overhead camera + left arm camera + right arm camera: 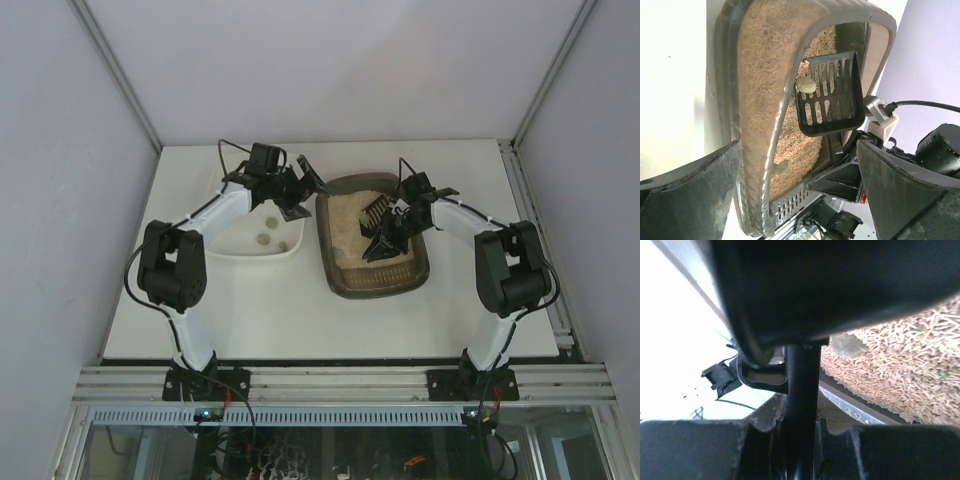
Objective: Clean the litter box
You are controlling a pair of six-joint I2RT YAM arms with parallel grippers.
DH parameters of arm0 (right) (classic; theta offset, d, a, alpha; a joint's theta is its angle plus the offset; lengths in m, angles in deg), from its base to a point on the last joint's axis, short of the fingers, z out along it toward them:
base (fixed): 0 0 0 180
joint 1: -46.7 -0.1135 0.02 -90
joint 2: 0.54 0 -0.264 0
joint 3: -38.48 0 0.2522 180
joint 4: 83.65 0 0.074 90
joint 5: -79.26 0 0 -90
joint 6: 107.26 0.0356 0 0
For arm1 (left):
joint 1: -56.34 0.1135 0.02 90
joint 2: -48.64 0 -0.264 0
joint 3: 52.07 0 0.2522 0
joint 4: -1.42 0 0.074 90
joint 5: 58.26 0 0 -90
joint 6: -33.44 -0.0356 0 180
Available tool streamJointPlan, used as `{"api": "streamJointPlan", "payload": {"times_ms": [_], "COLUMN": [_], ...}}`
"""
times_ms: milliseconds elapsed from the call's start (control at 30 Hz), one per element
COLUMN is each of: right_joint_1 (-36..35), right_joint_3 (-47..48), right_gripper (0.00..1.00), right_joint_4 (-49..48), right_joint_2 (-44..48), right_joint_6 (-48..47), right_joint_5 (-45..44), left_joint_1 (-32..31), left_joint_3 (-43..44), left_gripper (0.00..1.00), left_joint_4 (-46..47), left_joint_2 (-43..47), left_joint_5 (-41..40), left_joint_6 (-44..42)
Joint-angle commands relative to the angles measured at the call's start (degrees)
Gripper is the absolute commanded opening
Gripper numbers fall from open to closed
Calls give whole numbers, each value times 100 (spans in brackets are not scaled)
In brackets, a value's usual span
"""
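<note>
While your right gripper (392, 232) is clamping tight on the handle of the black slotted scoop (376, 212), you're holding it over the litter box (372, 288), which is sitting near the bench's (300, 310) far edge, just right of centre. A pale lump (806, 84) is showing right at the scoop's edge. Your left gripper (305, 192) is hanging, jaws wide apart, between the box's left rim and the white tray (235, 245).

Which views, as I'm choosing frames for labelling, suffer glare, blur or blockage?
Top external: even light, litter box clear. Left wrist: left side blown out white, scoop sharp, near fingers soft. Right wrist: scoop's dark blurred underside blocks most, left side washed out, litter sharp.
</note>
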Motion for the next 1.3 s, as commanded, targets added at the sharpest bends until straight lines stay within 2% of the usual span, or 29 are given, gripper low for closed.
{"api": "streamJointPlan", "payload": {"times_ms": [0, 167, 267, 367, 467, 567, 733, 767, 867, 1033, 1133, 1267], "right_joint_1": [65, 97, 98, 126, 271, 402, 421, 421, 186, 171, -53, 350], "right_joint_3": [-306, -710, -1153, -1910, -3031, -4057, -4769, -4714, -4519, -4751, -4681, -4934], "right_gripper": [0, 0, 0, 0, 0, 0, 0, 0, 0, 0, 0, 0], "right_joint_4": [-877, -1317, -1777, -2736, -5017, -7638, -12395, -12774, -12822, -12813, -12798, -12799], "right_joint_2": [399, 768, 1268, 1824, 2302, 2307, 1149, 880, 564, 844, 960, 996], "right_joint_6": [265, 292, 228, 407, 1267, 2395, 4519, 4765, 4525, 4185, 4129, 4145], "right_joint_5": [852, 1191, 1264, 1238, 1408, 1687, 1908, 1893, 2031, 1568, 1734, 1659], "left_joint_1": [144, 342, 530, 714, 941, 1252, 1823, 1937, 2257, 2668, 2854, 3023], "left_joint_3": [-163, -283, -279, -337, -638, -983, -1340, -1404, -1649, -2019, -2232, -2368], "left_gripper": [100, 100, 100, 99, 100, 100, 100, 100, 100, 100, 100, 99], "left_joint_4": [-187, -566, -1115, -1661, -1969, -2173, -2639, -2708, -2808, -2911, -2896, -2877], "left_joint_2": [525, 971, 1411, 2002, 2731, 3445, 4363, 4483, 4751, 4959, 5031, 5059], "left_joint_5": [-65, -25, -168, -498, -451, -228, -165, -179, -162, -188, -185, -143], "left_joint_6": [-337, -790, -1495, -2447, -3149, -3562, -4105, -4172, -4336, -4539, -4563, -4584]}}
